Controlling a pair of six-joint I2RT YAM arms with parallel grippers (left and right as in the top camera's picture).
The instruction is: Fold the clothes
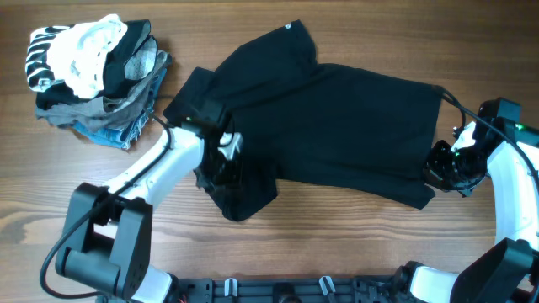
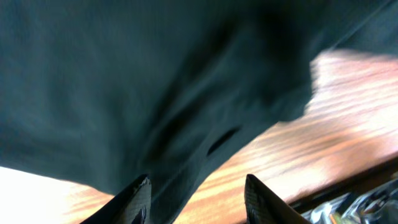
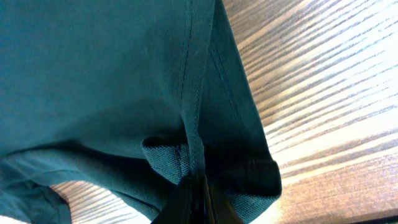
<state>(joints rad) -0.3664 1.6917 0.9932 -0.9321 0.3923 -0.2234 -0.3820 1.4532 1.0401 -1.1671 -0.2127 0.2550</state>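
The right gripper (image 3: 199,196) is clamped on the black garment (image 1: 337,126). Its wrist camera shows the 2 fingers pressed together over a stitched hem seam, with a small fold of cloth bunched just above them. This grip sits at the garment's edge farthest from the pile of other clothes (image 1: 93,76).

The left gripper (image 2: 198,196) works the end nearest that pile, on a rumpled flap. Its 2 fingers stand well apart with dark fabric sagging between them, so it reads as open and pinching nothing.

The garment lies on the table (image 1: 337,252) just beside the pile and spreads away from it in 1 broad, uneven layer. A sleeve-like part angles off at the far side, and a tiny white mark (image 1: 290,25) shows near its tip.

No fold looks made yet. The step in hand seems to be securing 2 hold points for the first fold, and only 1 is secured.

The next move probably calls for the left jaws to close on a true edge of the cloth rather than a loose bunch. Both arms would then lift together and carry the fabric across — evenly, so the layer lands flat. The crumpled flap on the pile side likely needs drawing out first.
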